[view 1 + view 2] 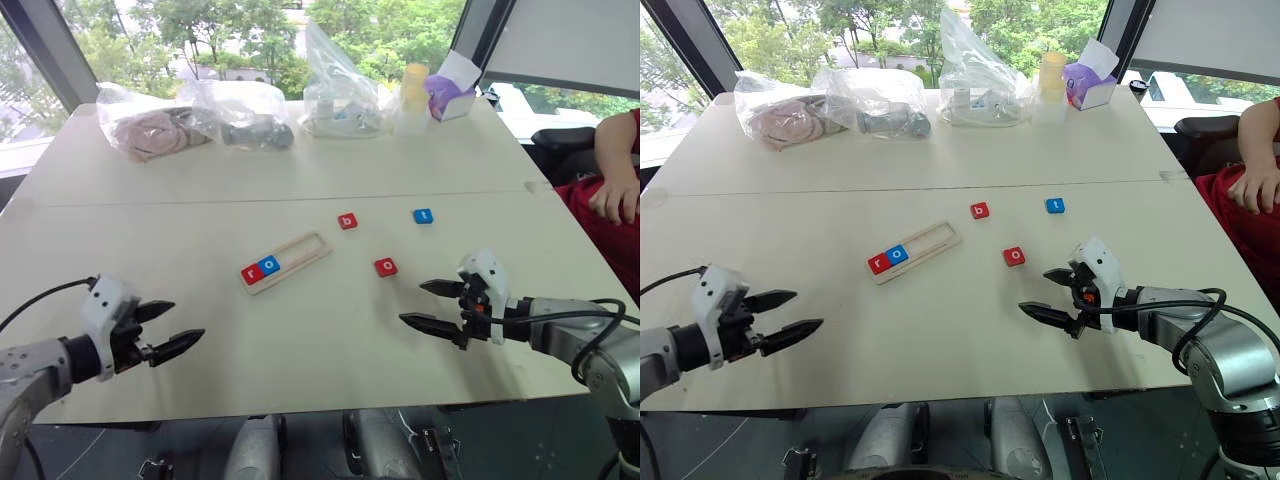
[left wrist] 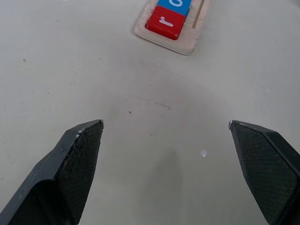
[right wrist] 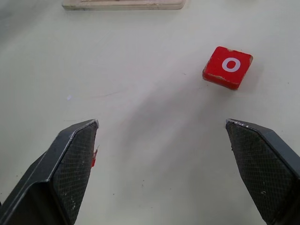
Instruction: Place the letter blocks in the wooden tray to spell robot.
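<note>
Blocks lie part sorted: at the bottom of the head view both grippers hover over the bare counter (image 1: 300, 370), the left gripper (image 1: 172, 328) at lower left and the right gripper (image 1: 432, 304) at lower right, each with fingers wide apart and holding nothing. Just above the right gripper sits the red o (image 1: 386, 266). Left of it, mid-frame, the tray (image 1: 305, 248) lies aslant, holding the red r (image 1: 250, 272) and blue o (image 1: 268, 265) at its near end, the remaining slots bare. Higher up rest the red b (image 1: 347, 221) and, to its right, the blue t (image 1: 423, 215). The b likely goes next: approach from above, pinch its edges squarely, and set it flush against the blue o. Plastic bags (image 1: 200, 115) line the top.
</note>
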Controlling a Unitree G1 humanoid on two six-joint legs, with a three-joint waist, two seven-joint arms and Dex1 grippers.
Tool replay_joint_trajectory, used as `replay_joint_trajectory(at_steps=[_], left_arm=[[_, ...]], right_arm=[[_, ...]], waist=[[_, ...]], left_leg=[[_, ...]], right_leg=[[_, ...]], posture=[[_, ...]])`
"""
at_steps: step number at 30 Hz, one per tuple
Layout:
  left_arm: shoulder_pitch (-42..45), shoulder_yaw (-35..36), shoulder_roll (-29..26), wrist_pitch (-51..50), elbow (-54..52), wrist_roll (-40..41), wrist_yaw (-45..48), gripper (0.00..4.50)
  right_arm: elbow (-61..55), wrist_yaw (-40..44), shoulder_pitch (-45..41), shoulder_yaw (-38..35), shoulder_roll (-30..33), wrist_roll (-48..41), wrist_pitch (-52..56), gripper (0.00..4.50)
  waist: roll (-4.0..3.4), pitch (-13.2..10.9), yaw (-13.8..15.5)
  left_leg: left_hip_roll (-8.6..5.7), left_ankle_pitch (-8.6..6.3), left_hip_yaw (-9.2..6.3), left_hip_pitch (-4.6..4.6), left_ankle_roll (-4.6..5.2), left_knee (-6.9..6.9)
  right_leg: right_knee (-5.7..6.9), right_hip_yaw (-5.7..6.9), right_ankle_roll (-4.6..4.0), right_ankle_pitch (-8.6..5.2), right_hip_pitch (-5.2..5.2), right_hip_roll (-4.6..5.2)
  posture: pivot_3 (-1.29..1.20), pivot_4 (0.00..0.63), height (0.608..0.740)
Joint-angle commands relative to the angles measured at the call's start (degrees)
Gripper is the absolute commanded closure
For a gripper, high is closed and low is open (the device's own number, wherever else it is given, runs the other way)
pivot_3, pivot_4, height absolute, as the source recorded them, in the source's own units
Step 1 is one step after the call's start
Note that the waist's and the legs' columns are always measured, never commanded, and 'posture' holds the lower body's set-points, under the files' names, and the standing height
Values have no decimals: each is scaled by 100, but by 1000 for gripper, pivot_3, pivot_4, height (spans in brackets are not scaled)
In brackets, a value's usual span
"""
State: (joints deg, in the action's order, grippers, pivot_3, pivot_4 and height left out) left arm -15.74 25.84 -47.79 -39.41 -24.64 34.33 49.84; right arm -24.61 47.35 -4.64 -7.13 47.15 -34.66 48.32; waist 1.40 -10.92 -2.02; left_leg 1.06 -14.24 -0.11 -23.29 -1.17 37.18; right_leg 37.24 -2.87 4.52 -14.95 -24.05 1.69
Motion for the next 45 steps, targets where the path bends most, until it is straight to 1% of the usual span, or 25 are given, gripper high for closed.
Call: replay_joint_trajectory(at_steps=[1,8,12,14,16,18,21,24,26,27,29,31,38,40,45], left_arm=[[39,97,-131,117,69,-181,-55,0],[96,46,-148,122,145,-276,-72,0],[130,-39,-136,380,194,-550,-142,0],[147,-109,-158,390,221,-545,-52,0],[217,-109,-165,381,275,-475,34,0],[398,-188,-208,462,365,-592,-2,0],[1071,-541,-136,435,542,-639,-132,0],[1713,-1253,-116,563,755,-899,-12,0],[2134,-1752,-32,752,1076,-1153,67,0],[2268,-1895,-5,825,1198,-1225,107,0],[2563,-2283,99,989,1429,-1402,220,0],[2889,-2692,351,1286,1782,-1679,190,0],[3382,-3230,867,1886,2652,-2306,37,0],[3409,-3338,964,1961,2757,-2395,57,0],[3421,-3547,1431,2116,3058,-2578,-78,0]], right_arm=[[-118,21,-29,-31,17,-8,-114,33],[-107,-11,-9,25,-7,57,-173,33],[-119,-45,-6,73,-37,85,-193,33],[-82,-40,-24,106,-39,111,-217,33],[-23,-23,-69,132,-37,133,-241,33],[43,-14,-171,144,-33,156,-246,33],[6,9,-307,184,-91,58,-133,33],[-324,-98,-341,434,-341,-50,-33,33],[-588,-272,-384,632,-610,-105,22,33],[-659,-340,-411,690,-701,-112,50,33],[-817,-517,-460,921,-893,-27,52,33],[-1003,-729,-475,1177,-1091,59,45,33],[-1266,-1171,-504,1514,-1407,110,155,33],[-1284,-1234,-515,1544,-1446,95,171,33],[-1204,-1342,-490,1604,-1434,251,105,33]], waist=[[0,0,0],[0,0,-3],[0,0,-2],[0,0,-1],[0,0,-1],[0,0,0],[0,0,26],[2,2,97],[1,3,110],[1,3,99],[1,3,97],[0,3,110],[1,7,121],[1,8,129],[-9,31,160]], left_leg=[[0,0,0,0,0,0],[0,0,0,0,0,0],[0,0,0,0,0,0],[0,0,0,0,0,0],[0,0,0,0,0,0],[0,0,0,0,0,0],[-2,0,-1,0,0,3],[-4,0,-1,0,0,6],[-6,0,1,0,0,2],[-10,0,-2,-3,0,1],[-8,0,0,-8,0,0],[-9,0,-2,-10,0,1],[-10,1,-4,-10,0,10],[-10,1,-4,-8,1,12],[-13,1,-8,-3,1,19]], right_leg=[[0,0,0,0,0,0],[0,0,0,0,0,0],[0,0,0,0,0,0],[0,0,0,0,0,0],[0,0,0,0,0,0],[0,0,0,0,0,0],[3,1,0,1,0,0],[2,1,2,2,4,-3],[0,0,18,9,3,-2],[1,1,20,10,0,-6],[2,0,23,12,-9,-8],[3,1,22,12,-11,-8],[10,1,24,13,-7,-6],[14,1,24,14,-6,-6],[12,2,28,14,10,0]], posture=[[0,150,740],[0,150,740],[0,150,740],[0,150,740],[0,150,740],[0,150,740],[0,150,740],[0,150,740],[0,150,740],[0,150,740],[0,150,740],[0,150,740],[0,150,740],[0,150,740],[0,150,740]])
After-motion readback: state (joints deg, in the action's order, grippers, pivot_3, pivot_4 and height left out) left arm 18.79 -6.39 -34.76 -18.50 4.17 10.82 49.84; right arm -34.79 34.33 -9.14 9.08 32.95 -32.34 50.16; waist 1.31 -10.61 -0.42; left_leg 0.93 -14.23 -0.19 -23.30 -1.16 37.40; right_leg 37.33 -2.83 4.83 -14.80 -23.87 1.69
